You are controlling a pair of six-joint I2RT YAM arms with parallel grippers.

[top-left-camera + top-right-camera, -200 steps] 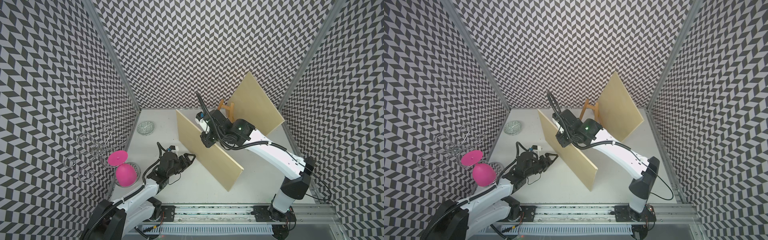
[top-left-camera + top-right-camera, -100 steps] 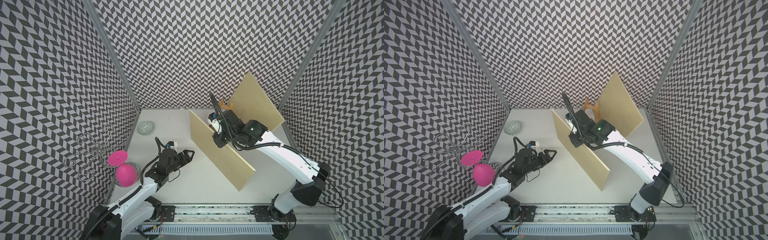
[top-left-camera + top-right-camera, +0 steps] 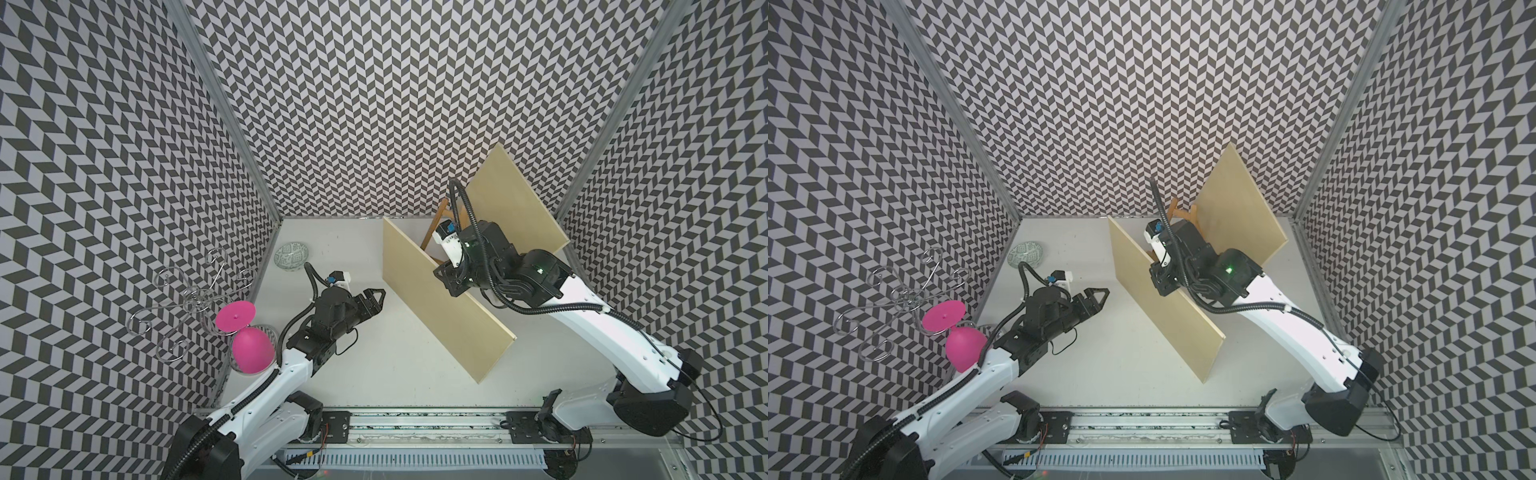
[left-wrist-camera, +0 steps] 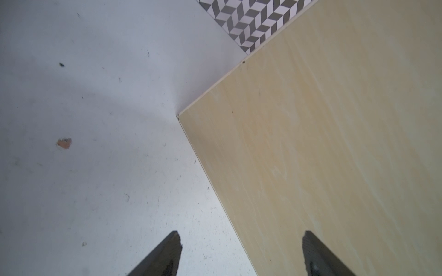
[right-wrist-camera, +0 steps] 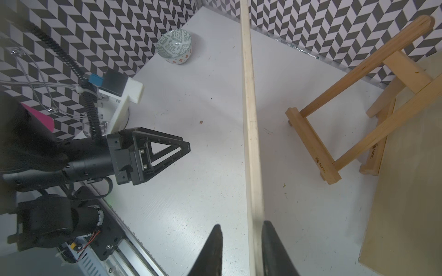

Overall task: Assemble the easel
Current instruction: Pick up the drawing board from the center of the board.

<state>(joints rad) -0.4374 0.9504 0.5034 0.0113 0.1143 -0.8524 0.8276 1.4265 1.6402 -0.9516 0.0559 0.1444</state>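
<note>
The wooden easel (image 3: 434, 237) (image 3: 1183, 216) (image 5: 358, 107) stands unfolded at the back of the table. A large pale board (image 3: 515, 208) (image 3: 1241, 216) (image 5: 406, 191) leans behind it. A second pale board (image 3: 444, 307) (image 3: 1163, 303) (image 5: 251, 119) stands on its long edge in front of the easel. My right gripper (image 3: 451, 286) (image 3: 1160, 286) (image 5: 242, 224) straddles that board's top edge. Its jaws are open, with one finger against the board and a gap at the other. My left gripper (image 3: 376, 297) (image 3: 1100, 295) (image 4: 241, 233) (image 5: 167, 148) is open and empty, to the left of this board (image 4: 323, 155).
A patterned bowl (image 3: 292, 256) (image 3: 1027, 253) (image 5: 174, 46) sits at the back left. A pink goblet-shaped object (image 3: 249, 345) (image 3: 959, 336) and a wire rack (image 3: 187, 299) stand by the left wall. The rail (image 3: 415, 428) runs along the front.
My right arm carried the standing board to the right, towards the easel, and its jaws have loosened on the board's edge. The left gripper moved a little towards the back and opened slightly wider.
</note>
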